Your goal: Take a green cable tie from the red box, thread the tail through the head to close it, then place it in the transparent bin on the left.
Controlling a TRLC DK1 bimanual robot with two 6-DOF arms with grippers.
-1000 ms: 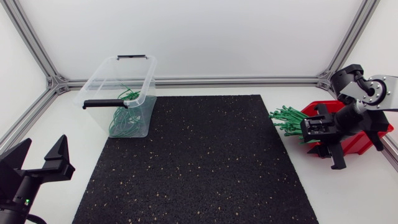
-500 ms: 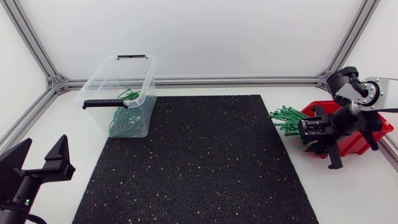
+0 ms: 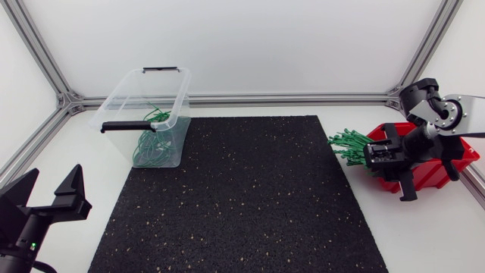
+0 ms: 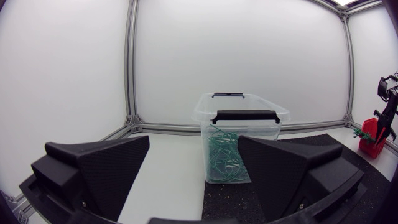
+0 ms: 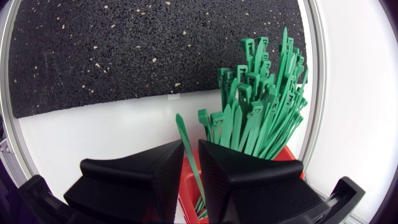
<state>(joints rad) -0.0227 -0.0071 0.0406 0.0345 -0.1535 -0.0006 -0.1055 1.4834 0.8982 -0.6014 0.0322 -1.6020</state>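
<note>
Picking is in hand: one tie [image 5: 186, 140] is pinched between the right fingers [image 5: 165, 171] above the box [image 3: 438, 174]; the left fingers [image 4: 106, 168] are held apart. Next, it must be lifted clear of the bundle [image 5: 261, 106].

Right end effector [image 3: 377, 157], pinching green cable tie [image 5: 190, 157], shifted farther over red box [image 3: 449, 162] (small move).

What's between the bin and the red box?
Head view: only the bare black mat and strips of white table between bin and box; ties overhang the box's mat side.
</note>
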